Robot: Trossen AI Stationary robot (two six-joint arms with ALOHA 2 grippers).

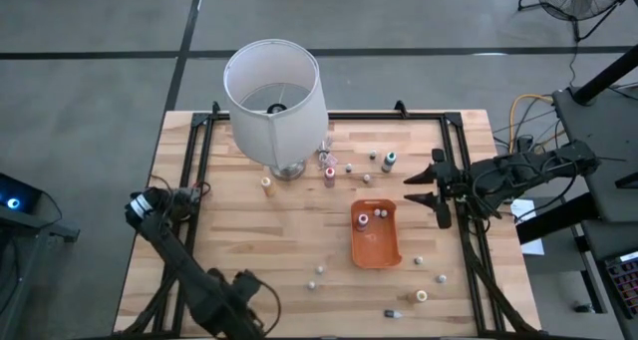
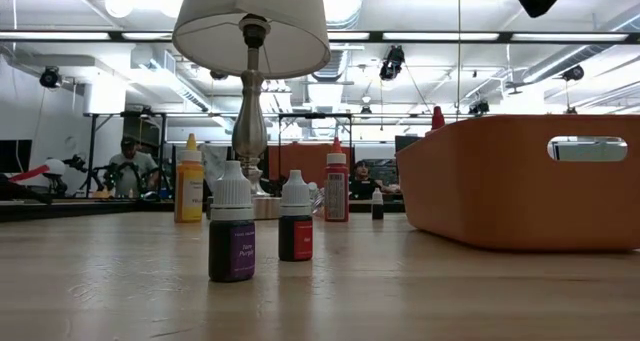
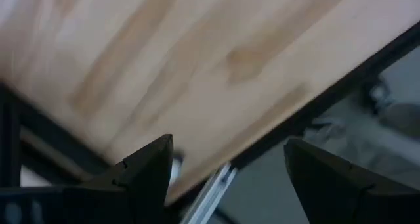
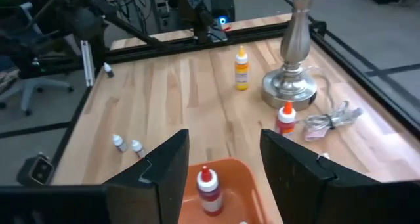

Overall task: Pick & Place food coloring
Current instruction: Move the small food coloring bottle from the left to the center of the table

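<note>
The food coloring is several tiny bottles scattered over the wooden table: a purple one [image 2: 232, 236] and a red one [image 2: 296, 229] nearest the low camera, a yellow one [image 4: 241, 67] and a red-capped one [image 4: 285, 119] by the lamp base. Three more stand upright in the orange tray [image 1: 375, 248], among them a red bottle [image 4: 209, 184]. My right gripper [image 4: 223, 165] hovers open above the tray's right end [image 1: 419, 188], holding nothing. My left gripper [image 3: 230, 165] hangs open, pointing down over the table's front edge, with a small bottle on the wood beneath it.
A tall lamp with a white shade [image 1: 274, 86] and silver base [image 4: 290, 86] stands at the far middle, its cord [image 4: 331, 122] coiled beside it. A black metal frame [image 1: 204, 151] runs along the table edges. Loose bottles [image 1: 422, 296] lie near the front right.
</note>
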